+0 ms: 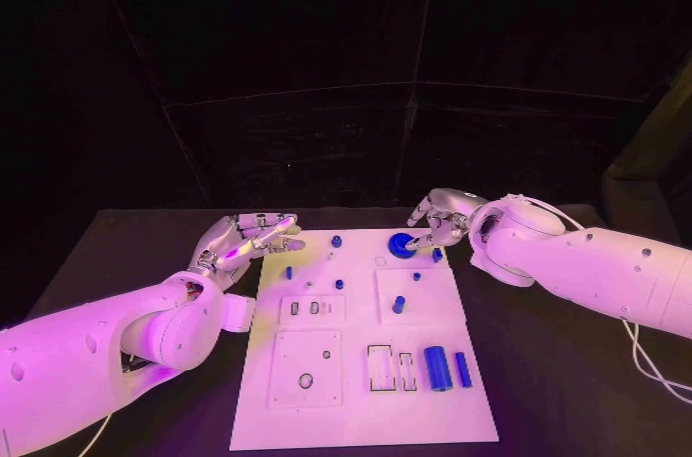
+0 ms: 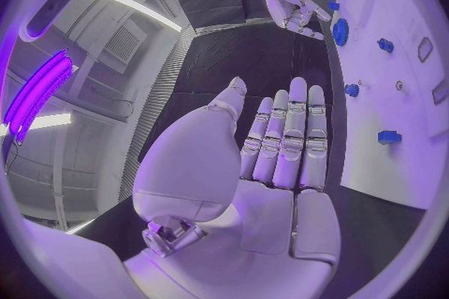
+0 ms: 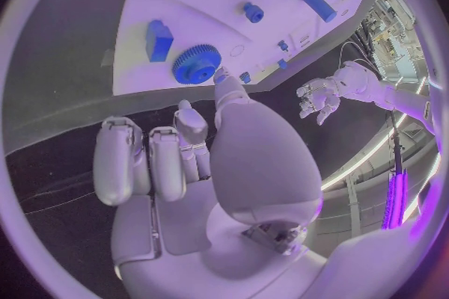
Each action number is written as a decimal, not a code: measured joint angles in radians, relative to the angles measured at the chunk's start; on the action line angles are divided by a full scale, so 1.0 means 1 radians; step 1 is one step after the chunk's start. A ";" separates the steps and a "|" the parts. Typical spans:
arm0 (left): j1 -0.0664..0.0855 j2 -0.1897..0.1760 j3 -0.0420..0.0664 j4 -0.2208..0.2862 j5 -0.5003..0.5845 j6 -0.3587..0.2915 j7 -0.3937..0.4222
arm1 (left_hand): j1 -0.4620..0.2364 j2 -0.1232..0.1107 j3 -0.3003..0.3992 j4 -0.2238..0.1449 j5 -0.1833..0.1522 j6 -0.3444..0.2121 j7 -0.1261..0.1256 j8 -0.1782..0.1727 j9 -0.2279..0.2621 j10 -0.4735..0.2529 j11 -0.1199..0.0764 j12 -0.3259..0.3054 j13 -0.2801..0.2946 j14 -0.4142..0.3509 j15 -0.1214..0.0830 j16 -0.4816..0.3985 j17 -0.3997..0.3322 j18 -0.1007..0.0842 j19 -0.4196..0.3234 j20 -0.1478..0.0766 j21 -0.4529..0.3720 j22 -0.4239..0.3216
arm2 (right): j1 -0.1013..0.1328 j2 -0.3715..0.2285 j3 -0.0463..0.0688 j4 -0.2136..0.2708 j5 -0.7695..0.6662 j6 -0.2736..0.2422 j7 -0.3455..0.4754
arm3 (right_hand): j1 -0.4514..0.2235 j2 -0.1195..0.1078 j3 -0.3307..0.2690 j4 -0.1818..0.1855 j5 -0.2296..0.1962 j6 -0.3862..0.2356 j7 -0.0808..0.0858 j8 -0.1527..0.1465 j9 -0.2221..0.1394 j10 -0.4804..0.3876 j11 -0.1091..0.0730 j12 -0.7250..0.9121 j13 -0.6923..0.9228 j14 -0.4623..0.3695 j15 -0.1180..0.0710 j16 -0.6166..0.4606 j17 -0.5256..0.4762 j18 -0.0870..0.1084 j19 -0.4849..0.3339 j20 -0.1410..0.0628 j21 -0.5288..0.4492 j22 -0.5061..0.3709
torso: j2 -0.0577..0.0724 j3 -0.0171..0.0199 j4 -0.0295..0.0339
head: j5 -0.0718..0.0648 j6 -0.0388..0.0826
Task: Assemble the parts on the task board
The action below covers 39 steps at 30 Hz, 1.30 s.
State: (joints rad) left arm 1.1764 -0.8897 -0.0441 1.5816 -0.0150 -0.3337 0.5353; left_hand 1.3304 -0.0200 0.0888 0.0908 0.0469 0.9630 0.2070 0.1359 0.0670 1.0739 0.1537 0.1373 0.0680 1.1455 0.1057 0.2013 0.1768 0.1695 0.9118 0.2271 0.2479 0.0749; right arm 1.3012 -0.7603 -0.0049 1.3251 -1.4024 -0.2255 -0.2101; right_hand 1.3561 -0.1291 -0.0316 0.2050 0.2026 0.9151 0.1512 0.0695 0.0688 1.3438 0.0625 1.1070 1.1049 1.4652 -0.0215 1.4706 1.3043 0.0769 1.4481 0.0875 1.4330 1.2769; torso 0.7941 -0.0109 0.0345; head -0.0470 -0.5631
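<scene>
Your right hand (image 1: 438, 223) hovered at the task board's (image 1: 361, 397) far edge, fingertips just beside the blue gear (image 1: 401, 244), which lay flat near the board's far right corner; whether they touched it you could not tell. Your left hand (image 1: 248, 239) waited farther off at the opposite edge, fingers straight, holding nothing.

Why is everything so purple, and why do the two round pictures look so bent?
Head view: coloured light tints the white board and both arms pink-violet, against a dark room. Left wrist view: a fisheye lens curves the board's straight edge, and the left hand looms large. Right wrist view: same bulge; the blue gear stays sharp beyond the right hand.
</scene>
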 measured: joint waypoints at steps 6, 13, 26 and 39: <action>0.000 0.002 0.000 -0.004 0.000 0.001 0.000 | 0.000 0.000 0.000 0.000 0.000 0.000 0.000 0.000 0.000 0.000 0.000 0.000 0.000 0.000 0.000 0.000 0.000 0.000 0.000 0.000 0.000 0.000 | 0.000 0.030 0.000 -0.021 -0.006 0.050 -0.023 | 0.014 -0.006 -0.006 0.018 0.007 0.000 0.000 0.004 0.000 0.030 0.002 0.078 0.084 0.000 0.000 0.013 0.004 -0.016 0.001 0.002 0.012 0.022 | 0.001 -0.0011 0.0018 | -0.001 -0.005; 0.000 0.004 0.000 -0.006 0.000 0.002 -0.001 | 0.000 0.000 0.000 0.000 0.000 0.000 0.000 0.000 0.000 0.007 0.000 0.000 0.000 0.000 0.000 0.000 0.001 0.000 0.000 0.000 0.000 -0.001 | 0.000 0.054 0.000 -0.044 -0.018 0.076 -0.036 | 0.026 0.005 -0.004 0.026 0.011 0.000 0.000 0.004 0.001 0.037 0.002 0.114 0.125 0.000 0.000 0.017 0.004 -0.015 0.005 0.005 0.014 0.030 | 0.001 -0.0018 0.0019 | -0.001 -0.008; 0.000 0.005 0.000 -0.009 0.000 0.003 -0.002 | 0.000 0.000 0.003 -0.003 0.000 0.000 0.000 -0.004 0.000 0.007 0.000 0.000 0.000 0.000 0.000 0.000 0.001 0.000 0.000 0.000 0.000 -0.001 | 0.001 0.069 0.001 -0.059 -0.043 0.084 -0.042 | 0.068 0.040 0.018 0.004 0.053 0.036 -0.005 0.028 0.005 0.077 -0.006 0.208 0.203 0.000 0.000 0.022 0.004 -0.015 0.011 -0.001 0.023 0.031 | 0.001 -0.0020 0.0018 | -0.001 -0.013; 0.000 0.005 0.000 -0.009 0.000 0.005 -0.003 | 0.005 0.005 0.003 -0.003 0.000 0.000 0.000 -0.004 0.000 0.007 0.000 0.000 0.000 0.000 0.000 0.000 0.002 0.000 0.000 0.000 0.000 -0.001 | 0.001 0.073 0.001 -0.045 -0.102 0.062 -0.026 | 0.143 0.089 0.145 -0.093 -0.048 0.112 -0.014 0.059 0.005 0.109 -0.030 0.252 0.206 0.000 -0.019 0.027 0.003 -0.015 0.019 -0.017 0.036 0.031 | 0.001 -0.0017 0.0012 | -0.001 -0.017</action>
State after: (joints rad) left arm 1.1762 -0.8846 -0.0443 1.5724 -0.0152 -0.3291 0.5322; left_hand 1.3350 -0.0153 0.0917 0.0880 0.0469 0.9630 0.2070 0.1320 0.0673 1.0811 0.1536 0.1373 0.0680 1.1455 0.1057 0.2014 0.1785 0.1695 0.9118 0.2271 0.2479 0.0735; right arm 1.3025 -0.6878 -0.0037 1.2802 -1.5040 -0.1633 -0.2361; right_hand 1.4992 -0.0400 0.1135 0.1121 0.1546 1.0276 0.1373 0.1288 0.0739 1.4528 0.0320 1.3588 1.3108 1.4653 -0.0400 1.4971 1.3077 0.0618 1.4671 0.0708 1.4688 1.3079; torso 0.7949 -0.0127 0.0358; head -0.0476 -0.5797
